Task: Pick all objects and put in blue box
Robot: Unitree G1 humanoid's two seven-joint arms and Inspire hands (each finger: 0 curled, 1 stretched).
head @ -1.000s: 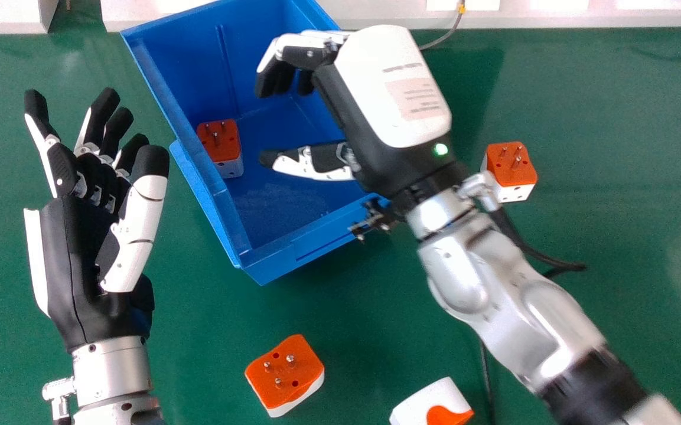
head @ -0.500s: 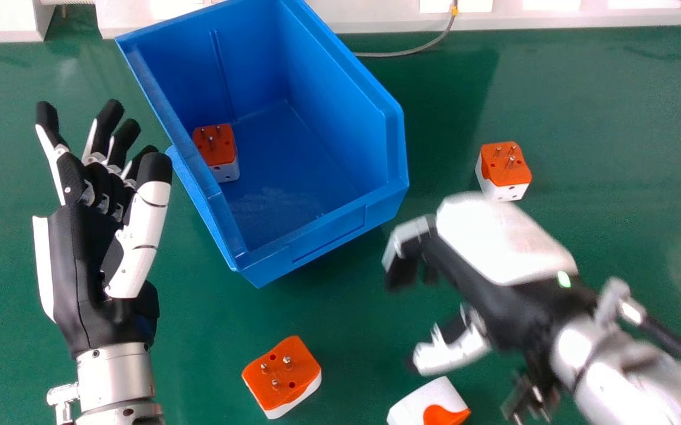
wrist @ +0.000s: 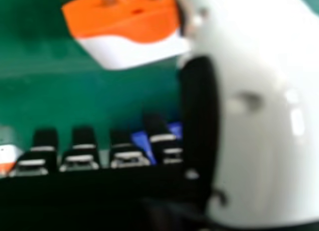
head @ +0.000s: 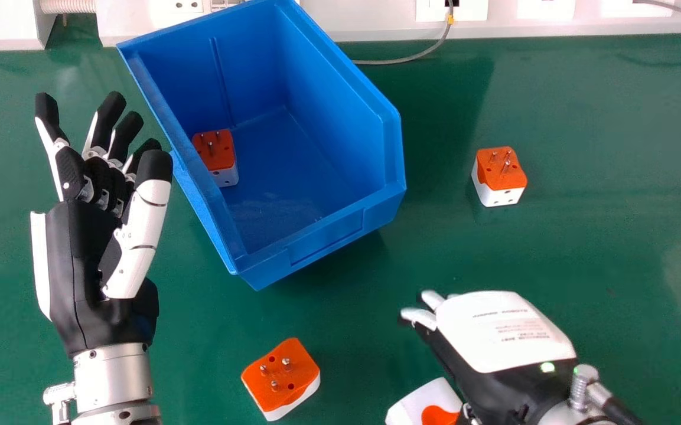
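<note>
My right hand (head: 502, 336) is low at the right in the head view, beside the white-and-orange adapter (head: 426, 404) at the bottom edge, holding nothing. In the right hand view my right hand (wrist: 199, 121) has its fingers extended, and an orange-topped adapter (wrist: 124, 49) lies beyond the thumb. My left hand (head: 89, 254) is open and idle at the left. One adapter (head: 216, 156) sits inside the blue box (head: 325, 239) by its left wall. Another adapter (head: 281, 378) lies pins up below the box, and one more (head: 498, 177) stands right of it.
A white wall strip (head: 375, 20) with sockets runs along the back of the green table (head: 600, 177). A grey cable (head: 402, 60) curves down from it behind the box.
My right hand has moved from above the blue box down and to the right, toward the near white-and-orange adapter. My left hand has barely shifted.
</note>
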